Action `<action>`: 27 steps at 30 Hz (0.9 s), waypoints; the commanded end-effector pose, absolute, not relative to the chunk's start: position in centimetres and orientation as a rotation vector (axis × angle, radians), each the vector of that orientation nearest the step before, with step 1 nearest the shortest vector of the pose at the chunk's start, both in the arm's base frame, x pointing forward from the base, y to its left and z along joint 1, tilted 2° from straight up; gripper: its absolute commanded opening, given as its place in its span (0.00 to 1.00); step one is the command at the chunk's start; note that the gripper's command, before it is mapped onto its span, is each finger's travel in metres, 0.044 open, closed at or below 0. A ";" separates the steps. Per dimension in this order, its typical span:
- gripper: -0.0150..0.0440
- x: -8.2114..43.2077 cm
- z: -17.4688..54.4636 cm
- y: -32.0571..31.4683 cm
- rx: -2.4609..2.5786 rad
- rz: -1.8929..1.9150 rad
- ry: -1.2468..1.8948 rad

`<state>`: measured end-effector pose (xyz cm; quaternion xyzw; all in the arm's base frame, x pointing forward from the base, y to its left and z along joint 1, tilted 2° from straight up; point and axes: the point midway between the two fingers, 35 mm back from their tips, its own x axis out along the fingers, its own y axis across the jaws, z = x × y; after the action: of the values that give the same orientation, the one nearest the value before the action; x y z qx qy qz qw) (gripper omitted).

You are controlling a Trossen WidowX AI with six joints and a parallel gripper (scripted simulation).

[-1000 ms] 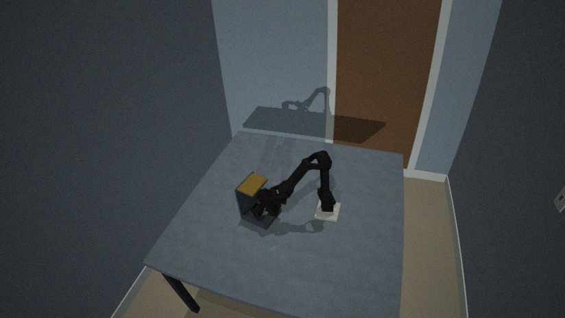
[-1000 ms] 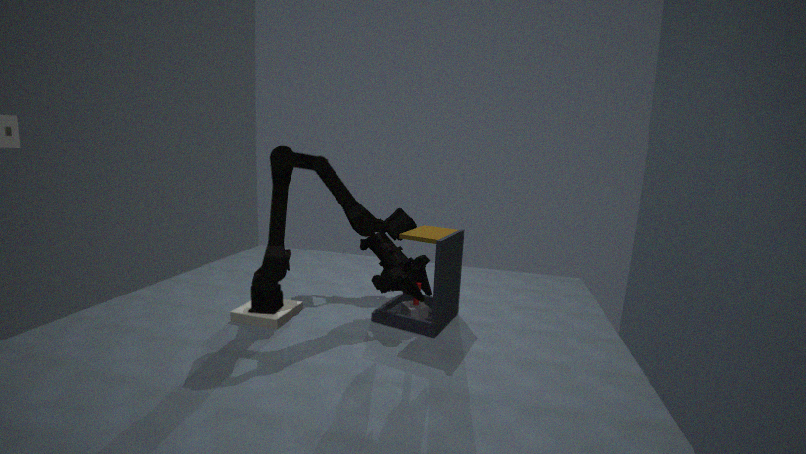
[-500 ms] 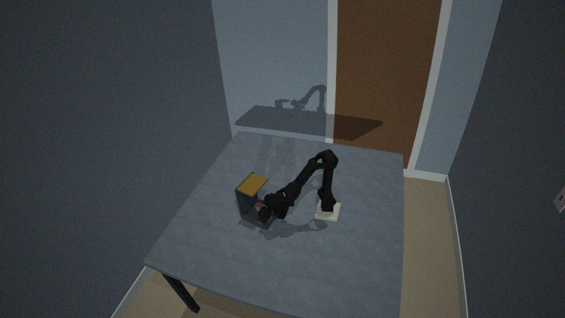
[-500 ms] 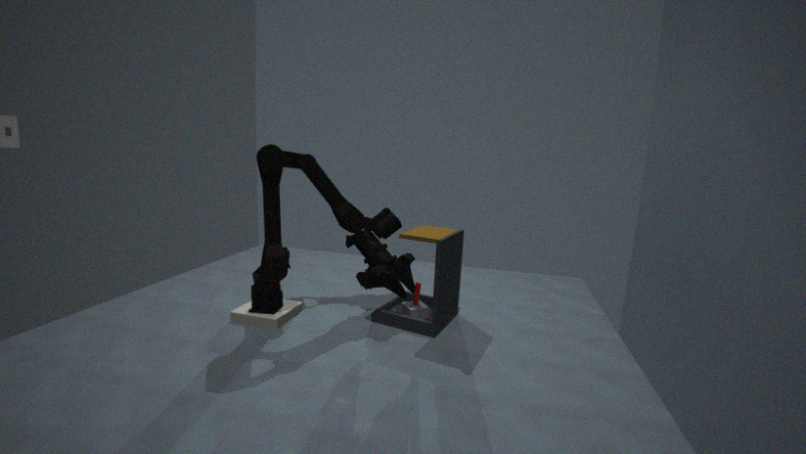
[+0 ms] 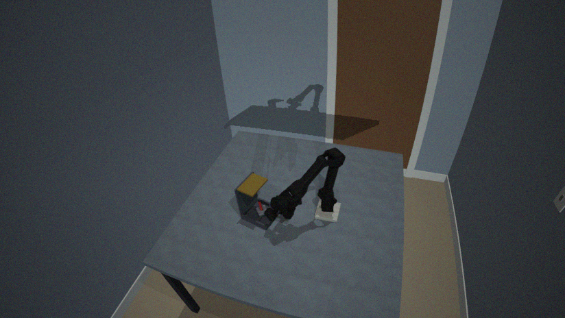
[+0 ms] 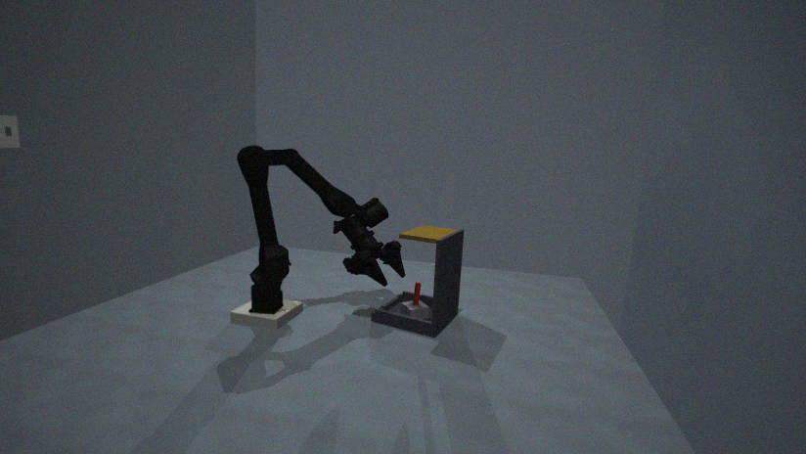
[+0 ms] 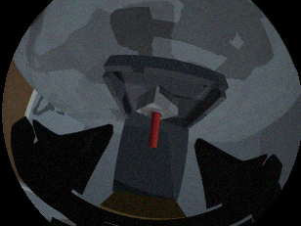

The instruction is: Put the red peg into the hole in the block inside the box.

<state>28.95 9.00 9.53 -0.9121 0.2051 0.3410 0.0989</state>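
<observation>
The red peg [image 5: 260, 205] [image 6: 417, 294] [image 7: 154, 131] stands roughly upright in the top of the pale block [image 6: 416, 310] [image 7: 168, 109], with its upper part showing above the block. How deep its lower end sits is hidden. The block is on the floor of the dark box [image 5: 245, 204] [image 6: 448, 282] [image 7: 166, 63], below the yellow roof [image 5: 251, 184] [image 6: 429, 233] [image 7: 142, 205]. My gripper [image 6: 395, 280] is open and empty. In the exterior view its fingertips are on the box's open-front side, higher than the peg's top and apart from the peg.
Low rims run around the box floor, and the tall back wall carries the roof. The roof is above and beyond my fingertips. The arm's white base [image 5: 334, 216] [image 6: 259, 318] stands on the table [image 5: 316, 260] [image 6: 315, 394], on the side of the box's open front.
</observation>
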 end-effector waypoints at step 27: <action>1.00 25.6 15.0 9.7 -2.698 0.987 0.605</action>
<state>25.58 9.69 14.85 -0.9136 0.2034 0.3373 0.1007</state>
